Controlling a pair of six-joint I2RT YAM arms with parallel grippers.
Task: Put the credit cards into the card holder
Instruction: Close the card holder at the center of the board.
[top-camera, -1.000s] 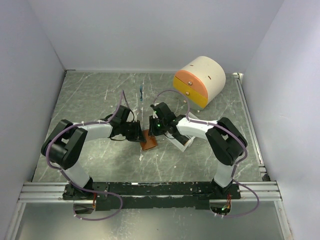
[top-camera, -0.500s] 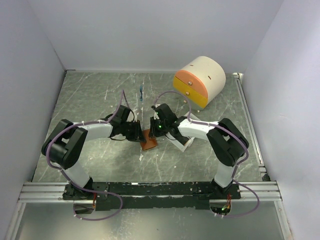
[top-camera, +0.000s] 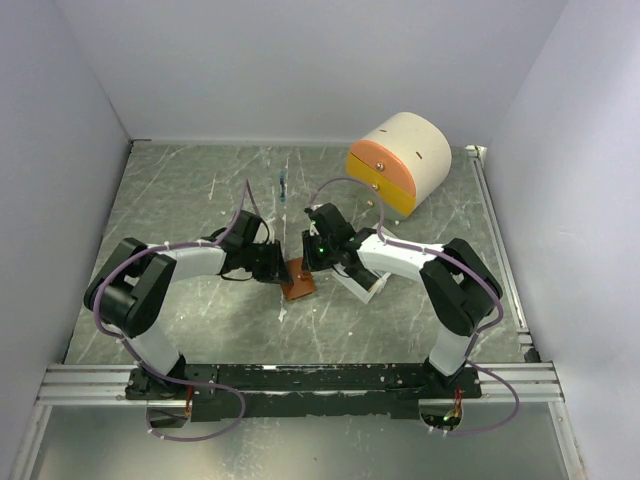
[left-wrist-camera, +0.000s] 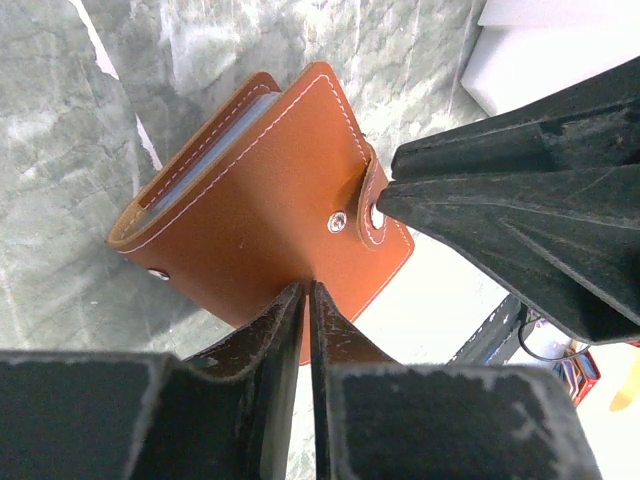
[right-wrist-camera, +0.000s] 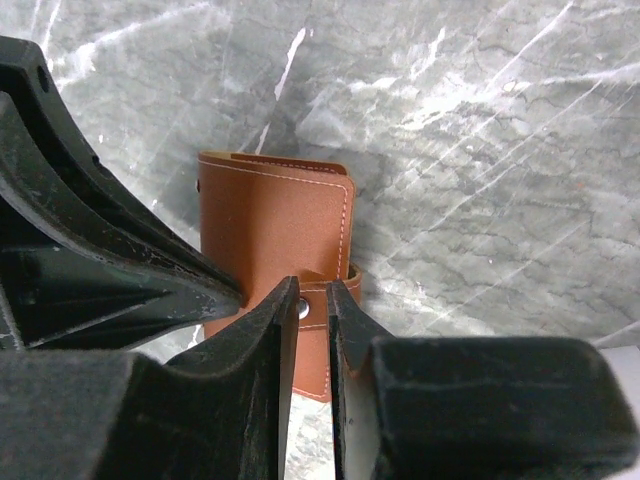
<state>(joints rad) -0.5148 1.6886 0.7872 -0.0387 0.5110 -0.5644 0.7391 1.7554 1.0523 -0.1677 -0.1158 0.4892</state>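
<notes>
Brown leather folded shut, the card holder (top-camera: 298, 282) lies on the grey-green marbled table (top-camera: 190, 200), near its middle and between the two arms. Along its open edge a strip of pale blue-grey layers (left-wrist-camera: 220, 130) shows between the covers. Whether these are cards or only the inner pockets cannot be told.

The left gripper (left-wrist-camera: 305, 300) comes in from the left. Its fingers are pressed almost together over the holder's near-left edge, with leather showing in the slit, so it is clenched on that edge.

The right gripper (right-wrist-camera: 312, 302) comes in from the right. Its fingers are nipped onto the small closing strap (left-wrist-camera: 372, 205) that wraps round the holder's right edge. A metal snap stud (left-wrist-camera: 339, 222) sits on the cover just beside that strap.

A white tray (left-wrist-camera: 560, 50) lies just to the right of the holder, largely under the right forearm, and its inside is partly visible, with dark and coloured things in it.

A cream-and-orange drawer box (top-camera: 400, 160) stands well apart at the far right. Its orange front carries small knobs, its drawers are pushed in, and its contents are hidden.
</notes>
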